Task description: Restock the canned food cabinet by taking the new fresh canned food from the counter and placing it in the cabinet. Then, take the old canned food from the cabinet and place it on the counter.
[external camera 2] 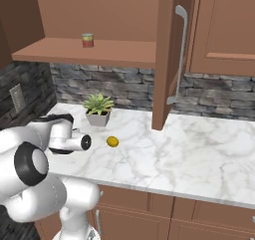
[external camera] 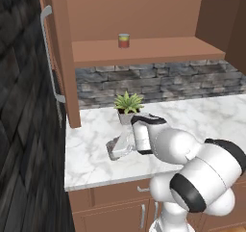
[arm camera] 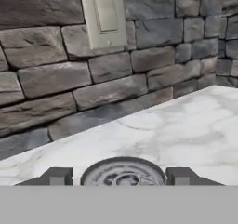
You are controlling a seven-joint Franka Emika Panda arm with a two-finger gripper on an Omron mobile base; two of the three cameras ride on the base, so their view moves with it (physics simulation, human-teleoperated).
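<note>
The new fresh canned food [external camera: 124,40] [external camera 2: 87,40], squat with a red-orange label, stands upright on the inner shelf of the open cabinet [external camera: 158,50] [external camera 2: 114,51]. My gripper [external camera: 116,149] [arm camera: 119,175] is low over the left part of the counter [external camera: 91,125] [external camera 2: 199,149], in front of the potted plant. It points at the left wall. Its fingers [arm camera: 58,175] flank the round grey top of the old canned food [arm camera: 123,171] [external camera: 115,151] and are open around it. The can's label is hidden.
A potted plant [external camera: 128,103] [external camera 2: 98,108] stands near the stone backsplash. A small yellow lemon [external camera 2: 112,141] lies to its right. The open cabinet door with its grey bar handle [external camera: 48,53] [external camera 2: 179,55] hangs over the counter. A light switch [arm camera: 106,14] [external camera 2: 16,97] is straight ahead.
</note>
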